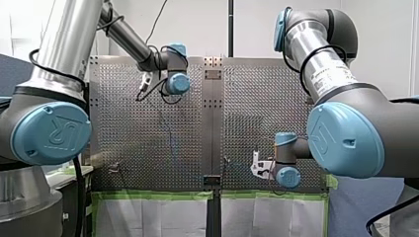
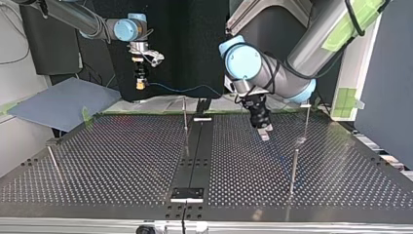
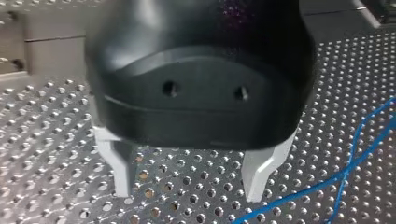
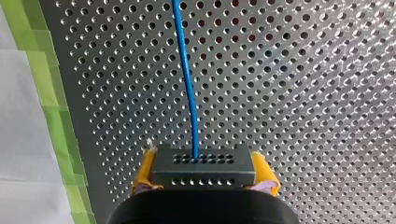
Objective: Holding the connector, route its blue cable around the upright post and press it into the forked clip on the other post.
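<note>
**Right wrist view: connector gripped, routing yet to start**

My right gripper [image 4: 203, 179] had its yellow-padded fingers [image 4: 144, 173] clamped on the connector [image 4: 203, 164], a dark, flat-sided block with rows of small holes; the blue cable [image 4: 189, 84] left its face as a thin, smooth, gently bowed line over the tabletop [image 4: 303, 93], a dull metal sheet peppered with holes and edged in green tape [image 4: 51, 116]; my left gripper [image 3: 187, 186] hung low over that sheet, its pale metal fingers [image 3: 116, 163] apart with nothing between them, strands of cable crossing just beside it; in the top view a slim upright post [image 2: 185, 122] rose near the middle rail with no cable wound about it, and I could not tell which post carried the forked clip; I judged only the grasp done, with the wrap and the press-in both left.
</note>
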